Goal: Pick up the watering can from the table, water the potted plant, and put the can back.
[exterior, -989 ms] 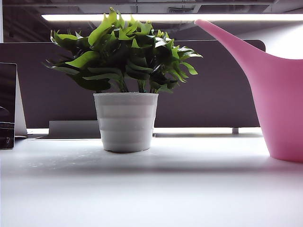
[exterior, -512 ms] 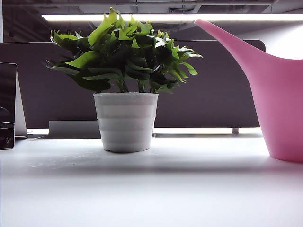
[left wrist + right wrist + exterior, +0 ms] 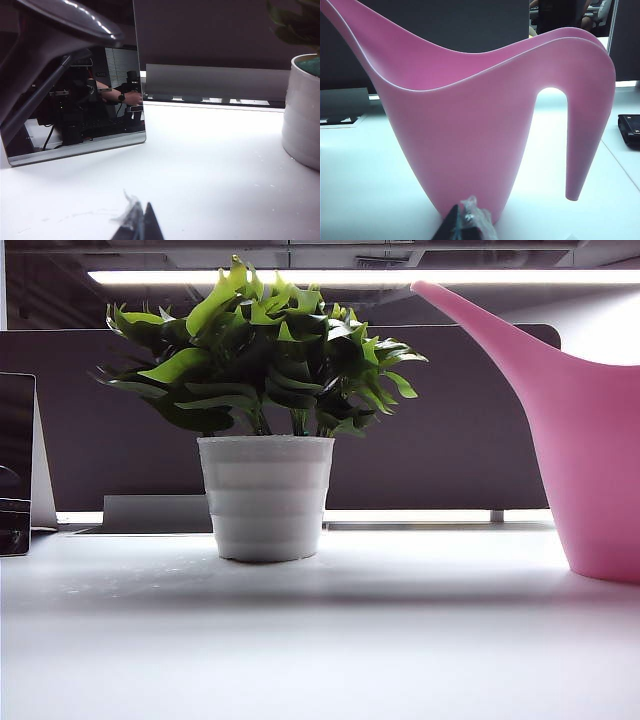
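The watering can (image 3: 470,135) is seen as smooth matte pink plastic, no shine to speak of, with thin clean edges along the rim. The table (image 3: 320,640) is a plain white top, smooth, with a soft sheen under the light. A white ribbed pot, slightly grainy-looking, is found on the potted plant (image 3: 265,495), and its leaves look waxy. A dark glossy panel (image 3: 75,100) near the table's left edge acts like a mirror.

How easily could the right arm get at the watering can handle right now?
Probably easily: the right gripper, shut, sits low in front of the watering can, nothing between them. It must open first.
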Motion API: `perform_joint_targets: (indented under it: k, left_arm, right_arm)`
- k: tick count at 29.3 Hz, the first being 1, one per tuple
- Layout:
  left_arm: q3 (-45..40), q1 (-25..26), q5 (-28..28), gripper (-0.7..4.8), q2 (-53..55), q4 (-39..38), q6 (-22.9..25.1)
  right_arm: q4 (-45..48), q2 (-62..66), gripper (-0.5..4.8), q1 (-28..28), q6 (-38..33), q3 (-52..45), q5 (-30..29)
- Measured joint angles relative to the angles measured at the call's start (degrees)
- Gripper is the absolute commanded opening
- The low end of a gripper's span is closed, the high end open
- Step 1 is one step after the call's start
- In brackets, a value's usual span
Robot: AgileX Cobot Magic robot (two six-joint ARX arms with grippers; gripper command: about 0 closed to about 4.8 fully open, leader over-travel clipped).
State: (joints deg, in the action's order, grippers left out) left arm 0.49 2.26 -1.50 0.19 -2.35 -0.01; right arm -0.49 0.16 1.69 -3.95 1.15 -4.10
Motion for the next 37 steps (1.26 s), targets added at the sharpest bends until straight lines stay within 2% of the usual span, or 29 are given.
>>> perform_joint_targets:
  k: [37]
  left_arm:
    - [0.0,0.0,0.0,-0.05,0.0,0.0,0.0]
  right_arm:
    - [0.0,0.0,-0.05,0.0,1.0,0.0,0.0]
